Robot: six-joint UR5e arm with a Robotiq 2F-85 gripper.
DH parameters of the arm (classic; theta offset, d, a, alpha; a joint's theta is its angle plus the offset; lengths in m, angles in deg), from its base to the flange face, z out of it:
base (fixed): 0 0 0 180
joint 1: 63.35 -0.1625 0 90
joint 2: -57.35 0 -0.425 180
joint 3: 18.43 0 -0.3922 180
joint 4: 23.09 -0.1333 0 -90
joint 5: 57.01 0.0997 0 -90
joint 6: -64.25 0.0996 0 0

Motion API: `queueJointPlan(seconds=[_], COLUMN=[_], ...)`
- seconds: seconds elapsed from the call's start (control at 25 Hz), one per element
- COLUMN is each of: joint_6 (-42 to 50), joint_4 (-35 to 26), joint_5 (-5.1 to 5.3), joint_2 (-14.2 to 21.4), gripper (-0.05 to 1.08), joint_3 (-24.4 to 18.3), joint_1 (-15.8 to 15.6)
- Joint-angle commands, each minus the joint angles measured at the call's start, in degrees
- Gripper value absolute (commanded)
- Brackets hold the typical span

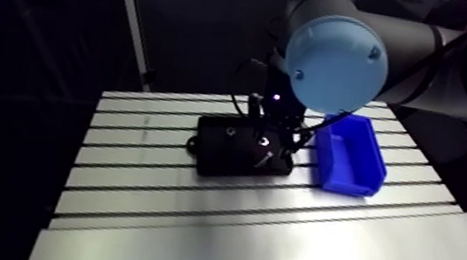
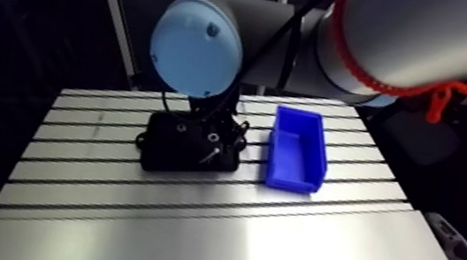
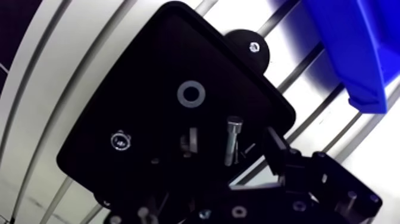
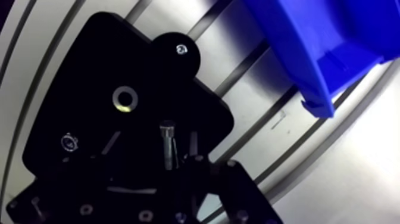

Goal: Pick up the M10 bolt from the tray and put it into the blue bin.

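A black tray (image 3: 137, 89) lies on the slotted table, and a silver M10 bolt (image 3: 233, 140) rests flat in it, its head pointing away from the gripper. In the wrist view my gripper (image 3: 231, 154) is open and low over the tray. One dark finger (image 3: 275, 145) is on one side of the bolt and the other finger (image 3: 188, 143) on the opposite side, with gaps showing. The blue bin (image 1: 349, 155) stands right of the tray in the arm view, and nothing shows inside it. The wrist (image 1: 279, 117) hangs over the tray's right half.
A flat washer (image 3: 191, 93) and a small nut (image 3: 121, 141) also lie in the tray, beyond and beside the bolt. A round tab with a screw (image 3: 253, 46) sticks out of the tray's edge toward the bin. A smooth metal plate (image 1: 271, 254) covers the table's front.
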Motion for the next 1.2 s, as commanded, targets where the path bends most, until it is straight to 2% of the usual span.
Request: queueJointPlan(seconds=[0.04, 0.16, 0.28, 0.44, 0.48, 1.2], joint_6=[-0.24, -0.33, -0.42, -0.5, -0.5, -0.24], joint_4=[0.38, 0.47, 0.47, 0.47, 0.47, 0.38], joint_5=[0.12, 0.12, 0.12, 1.53, 1.62, 1.44], joint_2=[-0.47, -0.73, -0.73, -0.91, -0.91, -0.91], gripper=[0.4, 0.45, 0.45, 0.49, 0.49, 0.54], joint_3=[-0.05, 0.04, 0.04, 0.13, 0.13, 0.66], joint_1=[-0.07, -0.16, -0.33, -0.51, -0.51, -0.69])
